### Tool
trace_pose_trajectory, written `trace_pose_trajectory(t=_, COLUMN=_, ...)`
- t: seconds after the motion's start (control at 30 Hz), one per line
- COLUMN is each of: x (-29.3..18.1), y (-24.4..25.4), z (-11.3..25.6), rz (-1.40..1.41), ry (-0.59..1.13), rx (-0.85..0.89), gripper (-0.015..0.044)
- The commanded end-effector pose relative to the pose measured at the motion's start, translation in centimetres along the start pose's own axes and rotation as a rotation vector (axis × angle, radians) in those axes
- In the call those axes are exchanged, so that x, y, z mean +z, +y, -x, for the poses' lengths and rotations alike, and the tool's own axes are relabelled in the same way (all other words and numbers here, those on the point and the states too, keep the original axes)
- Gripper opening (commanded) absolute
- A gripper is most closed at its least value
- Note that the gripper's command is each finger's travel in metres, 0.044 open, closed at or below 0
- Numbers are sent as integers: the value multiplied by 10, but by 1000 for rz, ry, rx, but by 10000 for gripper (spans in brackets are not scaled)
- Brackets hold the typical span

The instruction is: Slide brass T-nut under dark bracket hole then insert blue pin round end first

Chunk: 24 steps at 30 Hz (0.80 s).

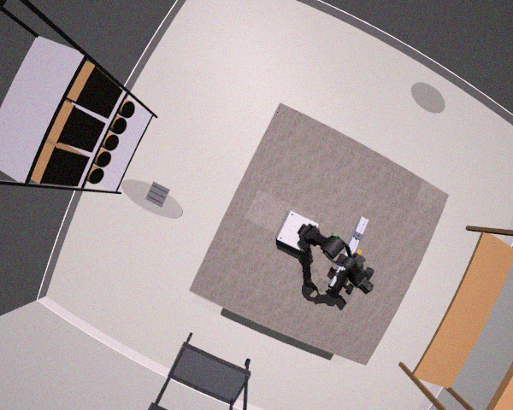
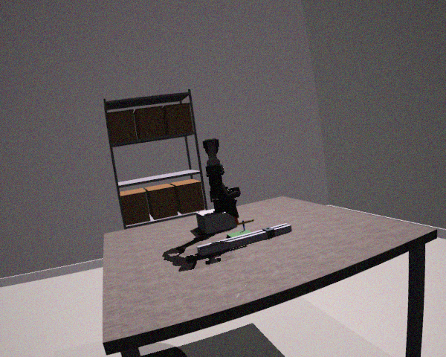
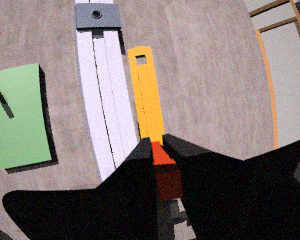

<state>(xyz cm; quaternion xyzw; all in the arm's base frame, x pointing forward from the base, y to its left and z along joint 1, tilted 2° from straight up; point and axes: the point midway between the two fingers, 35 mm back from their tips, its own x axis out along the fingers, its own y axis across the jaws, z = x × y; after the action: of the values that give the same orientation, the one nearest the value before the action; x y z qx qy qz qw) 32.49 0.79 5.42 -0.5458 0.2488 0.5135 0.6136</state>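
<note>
My gripper point(image 3: 156, 143) point(image 2: 233, 218) is shut on the orange handle point(image 3: 163, 157) of the brass T-nut point(image 3: 148, 95) point(image 2: 247, 222). The nut is a long yellow bar with a square hole near its far end. It is held level above the table, parallel to the aluminum rail point(image 3: 103, 105) point(image 2: 243, 239) point(image 1: 358, 230) and just right of its slot. The dark bracket point(image 3: 97, 16) point(image 2: 269, 229) with its hole sits at the rail's far end. The green tray point(image 3: 21, 122) point(image 2: 236, 233) lies left of the rail, with the blue pin at its upper left edge.
The arm's white base box point(image 1: 290, 229) point(image 2: 210, 223) stands behind the tray. A shelf rack point(image 2: 154, 153) with brown boxes stands beyond the table. A wooden frame point(image 3: 270, 75) shows past the table's right edge, and a dark chair point(image 1: 208, 375) stands on the floor.
</note>
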Motion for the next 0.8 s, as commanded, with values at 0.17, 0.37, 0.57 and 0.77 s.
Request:
trace_pose_trajectory(t=0.17, x=0, y=0, z=2, rz=14, ry=-3, rx=-38, gripper=-150)
trace_pose_trajectory(t=0.37, x=1, y=1, z=2, rz=20, ry=-3, rx=-57, gripper=-150)
trace_pose_trajectory(t=0.57, x=1, y=3, z=2, rz=26, ry=-3, rx=-77, gripper=-150)
trace_pose_trajectory(t=0.77, x=1, y=4, z=3, rz=33, ry=-3, rx=-96, gripper=-150)
